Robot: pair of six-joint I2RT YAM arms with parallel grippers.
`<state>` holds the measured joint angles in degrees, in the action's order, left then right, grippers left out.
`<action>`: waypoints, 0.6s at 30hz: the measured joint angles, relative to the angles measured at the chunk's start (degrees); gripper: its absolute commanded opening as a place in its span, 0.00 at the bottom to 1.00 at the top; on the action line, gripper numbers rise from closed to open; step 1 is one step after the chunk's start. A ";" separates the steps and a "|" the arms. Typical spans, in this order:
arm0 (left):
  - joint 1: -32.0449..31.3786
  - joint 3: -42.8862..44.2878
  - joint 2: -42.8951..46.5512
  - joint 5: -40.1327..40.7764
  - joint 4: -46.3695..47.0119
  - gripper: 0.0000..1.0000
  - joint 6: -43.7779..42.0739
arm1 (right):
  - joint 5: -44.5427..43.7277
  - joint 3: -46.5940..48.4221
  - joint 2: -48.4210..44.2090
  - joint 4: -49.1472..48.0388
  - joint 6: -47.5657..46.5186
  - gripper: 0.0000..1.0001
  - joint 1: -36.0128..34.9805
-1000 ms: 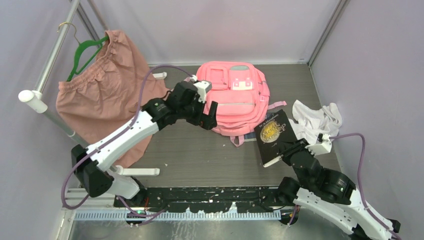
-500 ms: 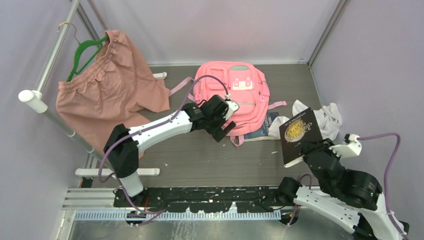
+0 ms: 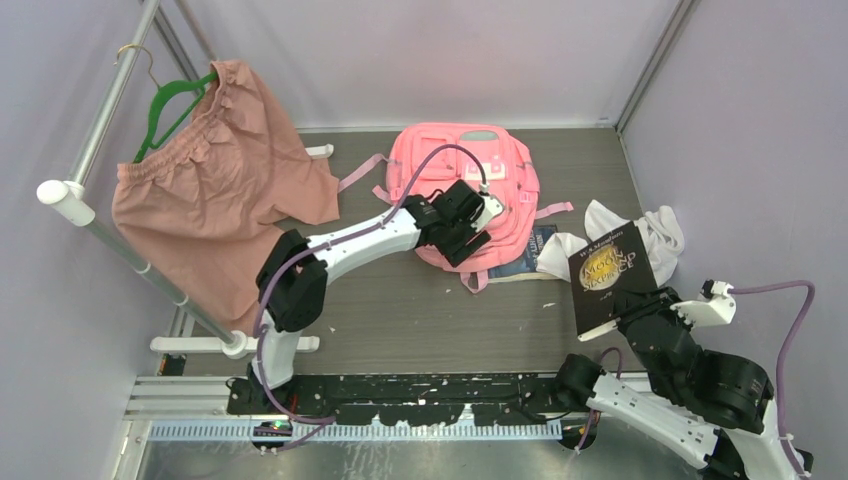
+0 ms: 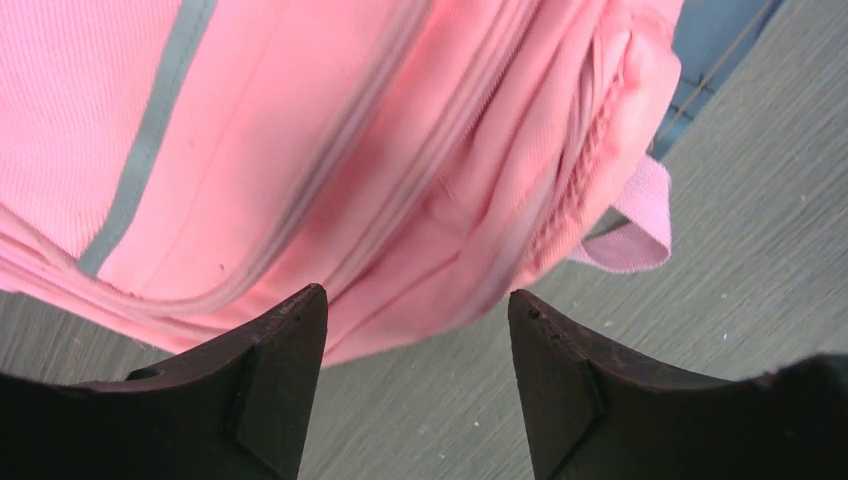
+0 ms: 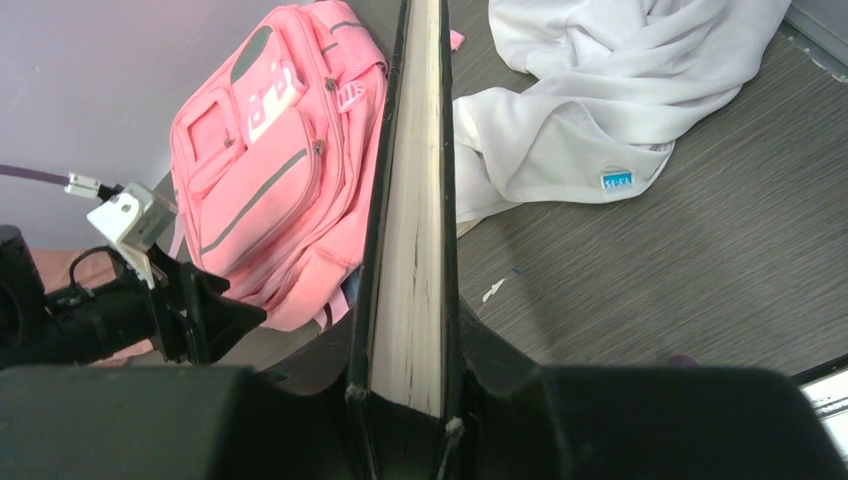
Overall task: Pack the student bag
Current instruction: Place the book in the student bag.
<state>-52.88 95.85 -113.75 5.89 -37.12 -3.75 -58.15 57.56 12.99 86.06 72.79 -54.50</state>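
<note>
The student bag (image 3: 490, 190), a large bright pink fabric backpack with grey zipper trim, lies flat on the dark wood-grain table (image 3: 400, 310). Its front pockets face up, and it sits towards the back wall at mid-width.

The left gripper (image 4: 415, 305) hovers just above the bag's near edge. Both jaws are spread wide with nothing between them. This stance suits a grasp on the fabric or zipper seam, to open or steady a compartment. No open compartment mouth is evident in any view.

The right gripper (image 5: 405, 395) is clamped on the lower end of a black book with gold cover lettering (image 3: 612, 275). The book is held at a shallow tilt, front cover up, clear of the table and to the right of the bag, with its page edge facing the wrist camera. The lift probably keeps the book ready for insertion once an opening is presented.

A thin blue book (image 3: 522, 262) lies partly under the bag's right near corner. A crumpled white cloth (image 3: 645, 235) lies behind the raised book. A dusty-pink garment (image 3: 210, 190) hangs on a green hanger (image 3: 165, 105) at the left, well apart from the work.
</note>
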 measured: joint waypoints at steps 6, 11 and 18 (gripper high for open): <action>1.90 8.50 -5.92 -0.76 -1.75 0.56 0.24 | -0.28 -0.04 -0.20 0.20 0.04 0.01 -0.02; 2.58 9.31 -6.60 -0.76 -2.21 0.62 0.35 | -0.59 -0.04 -2.73 1.09 0.68 0.01 -0.02; 2.62 10.08 -6.67 -1.07 -4.37 0.36 0.44 | -1.33 -0.33 -4.44 2.08 0.96 0.01 0.00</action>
<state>-50.26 105.93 -120.42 4.82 -41.50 -3.31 -59.48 57.23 8.56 88.14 73.76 -54.50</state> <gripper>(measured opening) 0.590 0.290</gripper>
